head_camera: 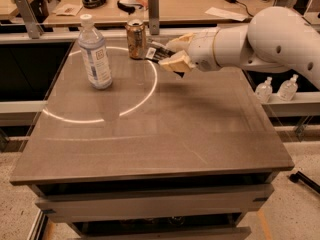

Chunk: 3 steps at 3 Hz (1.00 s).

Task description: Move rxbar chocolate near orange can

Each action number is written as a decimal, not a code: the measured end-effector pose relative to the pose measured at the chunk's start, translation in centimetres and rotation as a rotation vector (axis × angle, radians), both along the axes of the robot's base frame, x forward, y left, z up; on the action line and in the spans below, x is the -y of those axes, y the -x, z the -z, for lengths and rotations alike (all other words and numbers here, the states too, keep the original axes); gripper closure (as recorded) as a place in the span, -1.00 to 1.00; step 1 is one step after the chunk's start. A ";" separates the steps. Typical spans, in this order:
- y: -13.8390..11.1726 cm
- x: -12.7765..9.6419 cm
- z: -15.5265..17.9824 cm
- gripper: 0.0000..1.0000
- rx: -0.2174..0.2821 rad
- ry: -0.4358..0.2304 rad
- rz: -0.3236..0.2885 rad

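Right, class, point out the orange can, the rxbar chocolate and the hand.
orange can (pixel 135 38), camera view: middle of its side.
rxbar chocolate (pixel 152 53), camera view: white label end, nearest the can.
hand (pixel 167 54), camera view: between fingertips, clamping the bar right of the can.

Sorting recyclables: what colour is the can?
Orange-copper can, silver top; camera view. Gripper holds bar beside it.

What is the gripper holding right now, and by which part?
The gripper holds the rxbar chocolate by its dark end. The white-label end sticks out toward the orange can, just to the can's right at the back of the table.
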<state>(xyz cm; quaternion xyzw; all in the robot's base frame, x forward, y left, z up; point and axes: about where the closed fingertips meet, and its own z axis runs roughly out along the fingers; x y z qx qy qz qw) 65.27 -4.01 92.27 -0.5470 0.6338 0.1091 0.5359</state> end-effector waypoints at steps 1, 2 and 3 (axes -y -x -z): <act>-3.1 0.2 -0.6 1.00 0.051 -0.024 0.105; -5.1 0.5 -0.5 1.00 0.069 -0.055 0.199; -6.9 0.9 0.2 1.00 0.070 -0.090 0.275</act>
